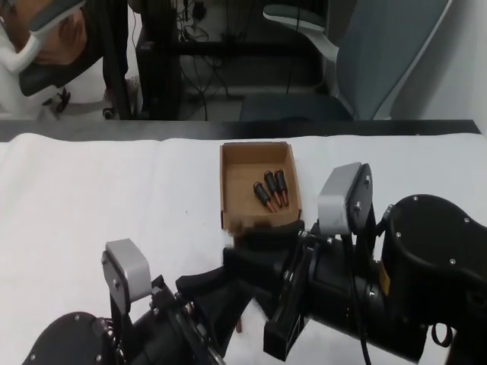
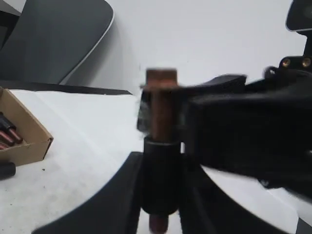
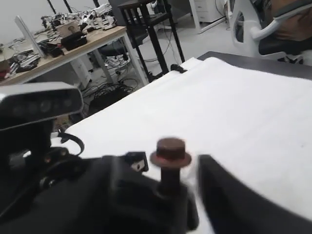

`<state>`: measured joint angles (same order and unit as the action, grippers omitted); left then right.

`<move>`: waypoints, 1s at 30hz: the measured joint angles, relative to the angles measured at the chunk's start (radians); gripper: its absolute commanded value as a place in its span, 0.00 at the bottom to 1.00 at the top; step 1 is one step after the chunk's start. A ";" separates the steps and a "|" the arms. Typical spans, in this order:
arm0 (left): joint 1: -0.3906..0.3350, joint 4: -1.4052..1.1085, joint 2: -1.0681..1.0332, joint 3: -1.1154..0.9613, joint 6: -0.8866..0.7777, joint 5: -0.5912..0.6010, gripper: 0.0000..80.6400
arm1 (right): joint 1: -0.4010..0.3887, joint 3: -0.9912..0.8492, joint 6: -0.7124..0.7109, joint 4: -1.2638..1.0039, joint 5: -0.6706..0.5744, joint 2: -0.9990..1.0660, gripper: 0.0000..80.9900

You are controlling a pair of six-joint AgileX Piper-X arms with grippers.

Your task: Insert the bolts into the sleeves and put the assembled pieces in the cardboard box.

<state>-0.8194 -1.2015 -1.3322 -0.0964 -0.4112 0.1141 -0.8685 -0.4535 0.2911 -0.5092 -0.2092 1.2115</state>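
Ok, I'm watching the L gripper [image 2: 158,207] clamping its jaws on the black sleeve [image 2: 160,170], holding it upright over the white table [image 1: 91,190], on the near side of the cardboard box [image 1: 237,169]. I'm seeing the copper bolt [image 2: 161,105] sitting through the sleeve, w/ its head sticking out on top and its tip poking out below. The R gripper [image 3: 171,192] is hanging right at the bolt's shank, under the head. I can't tell whether its jaws are gripping or released. Three assembled pcs [image 1: 270,190] are lying side by side in the box.
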 measured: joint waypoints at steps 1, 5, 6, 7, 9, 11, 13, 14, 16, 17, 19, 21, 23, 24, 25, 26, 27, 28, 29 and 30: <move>0.000 -0.004 0.000 0.000 0.000 -0.003 0.02 | 0.000 0.000 0.015 0.005 0.000 0.000 0.86; 0.004 -0.007 0.000 0.000 0.007 -0.005 0.02 | 0.000 0.000 0.054 0.027 0.000 -0.015 0.74; 0.009 -0.007 0.000 0.000 0.008 -0.005 0.02 | 0.000 0.000 0.058 0.035 0.000 -0.033 0.69; 0.021 -0.007 0.000 0.000 0.007 -0.007 0.02 | 0.000 0.000 0.061 0.044 0.007 -0.049 0.68; 0.061 -0.007 0.000 0.000 0.001 -0.006 0.02 | 0.005 -0.004 0.046 0.109 0.035 -0.103 0.68; 0.130 0.010 0.000 -0.015 -0.031 0.020 0.02 | 0.026 -0.027 -0.008 0.234 0.052 -0.149 0.70; 0.203 0.090 0.000 -0.055 -0.054 0.096 0.02 | 0.059 -0.073 -0.088 0.417 0.056 -0.177 0.71; 0.240 0.158 0.000 -0.091 -0.057 0.149 0.02 | 0.077 -0.101 -0.141 0.509 0.056 -0.181 0.71; 0.291 0.306 0.000 -0.172 -0.025 0.234 0.02 | 0.108 -0.150 -0.244 0.652 0.054 -0.171 0.71; 0.309 0.390 -0.002 -0.221 0.005 0.264 0.02 | 0.125 -0.177 -0.303 0.718 0.054 -0.160 0.71; 0.332 0.548 -0.006 -0.329 0.058 0.294 0.02 | 0.153 -0.224 -0.415 0.801 0.054 -0.130 0.71; 0.348 0.693 -0.031 -0.444 0.095 0.310 0.02 | 0.175 -0.276 -0.522 0.856 0.054 -0.087 0.71; 0.364 0.793 -0.070 -0.540 0.108 0.318 0.02 | 0.192 -0.327 -0.605 0.892 0.054 -0.040 0.71; 0.374 0.824 -0.098 -0.589 0.110 0.323 0.02 | 0.202 -0.354 -0.643 0.910 0.063 -0.011 0.71; 0.382 0.842 -0.130 -0.626 0.105 0.329 0.02 | 0.210 -0.377 -0.674 0.921 0.073 0.022 0.71; 0.393 0.857 -0.167 -0.673 0.096 0.338 0.02 | 0.215 -0.401 -0.717 0.930 0.086 0.056 0.71; 0.403 0.868 -0.205 -0.716 0.078 0.349 0.02 | 0.222 -0.424 -0.762 0.942 0.103 0.090 0.71; 0.412 0.874 -0.237 -0.758 0.063 0.361 0.02 | 0.228 -0.446 -0.807 0.951 0.116 0.127 0.71; 0.421 0.878 -0.273 -0.796 0.043 0.371 0.02 | 0.233 -0.462 -0.853 0.956 0.131 0.156 0.71; 0.428 0.882 -0.311 -0.834 0.025 0.382 0.02 | 0.239 -0.480 -0.898 0.966 0.141 0.192 0.71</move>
<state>-0.3915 -0.3197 -1.6431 -0.9306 -0.3860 0.4964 -0.6299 -0.9337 -0.6066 0.4567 -0.0686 1.4031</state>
